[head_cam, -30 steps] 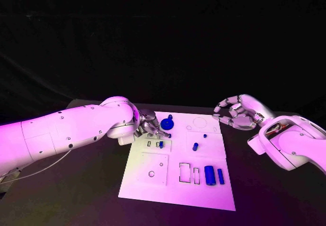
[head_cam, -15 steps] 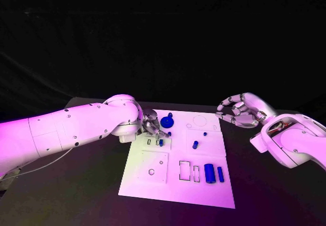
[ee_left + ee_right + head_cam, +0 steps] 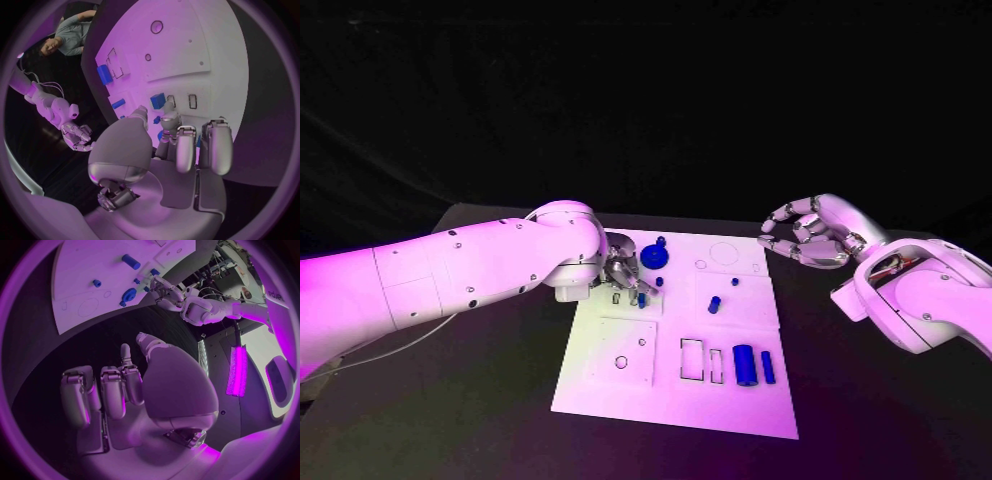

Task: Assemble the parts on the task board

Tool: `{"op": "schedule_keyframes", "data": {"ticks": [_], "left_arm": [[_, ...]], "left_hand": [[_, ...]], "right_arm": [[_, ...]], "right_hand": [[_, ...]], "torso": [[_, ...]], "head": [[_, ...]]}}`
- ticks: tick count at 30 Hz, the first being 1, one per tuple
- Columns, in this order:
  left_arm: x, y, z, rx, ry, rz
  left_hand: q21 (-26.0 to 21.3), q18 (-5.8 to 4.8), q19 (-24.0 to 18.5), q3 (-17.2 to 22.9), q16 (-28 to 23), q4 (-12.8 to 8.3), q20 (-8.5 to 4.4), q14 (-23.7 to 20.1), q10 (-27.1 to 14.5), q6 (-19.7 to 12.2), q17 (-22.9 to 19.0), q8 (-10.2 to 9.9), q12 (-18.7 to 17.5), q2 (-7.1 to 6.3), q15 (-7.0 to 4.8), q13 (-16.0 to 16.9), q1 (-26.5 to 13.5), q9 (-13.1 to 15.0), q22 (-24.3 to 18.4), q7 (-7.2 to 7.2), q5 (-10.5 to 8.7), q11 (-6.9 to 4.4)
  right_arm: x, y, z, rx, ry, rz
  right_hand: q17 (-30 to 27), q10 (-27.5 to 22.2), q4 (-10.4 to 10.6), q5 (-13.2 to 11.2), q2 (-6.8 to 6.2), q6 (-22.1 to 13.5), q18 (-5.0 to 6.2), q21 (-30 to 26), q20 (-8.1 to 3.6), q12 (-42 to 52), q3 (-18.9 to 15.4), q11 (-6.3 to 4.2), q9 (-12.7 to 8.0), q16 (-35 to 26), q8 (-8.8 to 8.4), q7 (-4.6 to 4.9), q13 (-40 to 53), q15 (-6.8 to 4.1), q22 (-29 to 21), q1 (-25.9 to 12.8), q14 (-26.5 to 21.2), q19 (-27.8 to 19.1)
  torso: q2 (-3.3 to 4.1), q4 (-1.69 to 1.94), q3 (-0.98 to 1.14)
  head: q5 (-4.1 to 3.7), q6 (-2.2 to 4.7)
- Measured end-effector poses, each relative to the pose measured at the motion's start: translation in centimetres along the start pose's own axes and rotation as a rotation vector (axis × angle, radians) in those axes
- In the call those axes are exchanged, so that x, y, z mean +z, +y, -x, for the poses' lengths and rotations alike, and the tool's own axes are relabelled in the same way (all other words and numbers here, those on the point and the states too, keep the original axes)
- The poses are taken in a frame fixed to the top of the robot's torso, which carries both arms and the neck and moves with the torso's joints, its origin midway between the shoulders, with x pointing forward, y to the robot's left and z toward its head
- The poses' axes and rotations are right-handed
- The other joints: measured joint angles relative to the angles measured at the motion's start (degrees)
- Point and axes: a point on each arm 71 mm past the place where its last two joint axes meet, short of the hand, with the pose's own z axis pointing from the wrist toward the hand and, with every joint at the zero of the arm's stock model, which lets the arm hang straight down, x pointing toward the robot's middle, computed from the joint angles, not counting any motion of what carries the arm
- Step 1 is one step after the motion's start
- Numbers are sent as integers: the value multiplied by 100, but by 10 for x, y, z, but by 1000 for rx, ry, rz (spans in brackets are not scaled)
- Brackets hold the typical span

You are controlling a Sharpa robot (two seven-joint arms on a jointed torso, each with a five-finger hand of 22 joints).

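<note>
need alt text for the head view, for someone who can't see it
The left hand works at the far left part of the white task board among small blue parts. The right hand hovers beyond the board's right edge, fingers curled, holding nothing.

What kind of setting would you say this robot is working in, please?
Most likely a robotics lab or test cell. A white task board with cut-out slots and small blue parts lies on a black table against a dark backdrop, and the left hand works at it.
</note>
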Motion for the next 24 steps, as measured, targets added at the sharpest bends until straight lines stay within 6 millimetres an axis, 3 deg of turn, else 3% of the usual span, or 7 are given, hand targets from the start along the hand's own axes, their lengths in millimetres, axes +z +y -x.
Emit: {"op": "schedule_keyframes", "data": {"ticks": [13,24], "left_arm": [[2,-3,-2,10,15,2],[3,-4,-3,7,25,0]], "left_hand": [[1,1,0,2,0,-2,0,0,0,-22,-1,47,0,83,0,20,189,47,41,-20,66,0],[24,1,0,263,0,-8,0,0,-1,-84,-1,50,0,142,0,45,550,67,62,-39,66,0]], "right_arm": [[1,0,-1,0,0,0],[1,0,-1,0,1,0]], "right_hand": [[-1,0,16,0,0,0,0,0,0,0,16,0,7,0,0,0,-1,0,-1,0,0,0],[-1,0,16,0,0,1,0,0,0,0,16,0,13,0,0,0,-1,0,-2,0,0,0]], "torso": [[-4,8,3],[-7,12,3]], "head": [[8,-15],[-3,-42]]}}
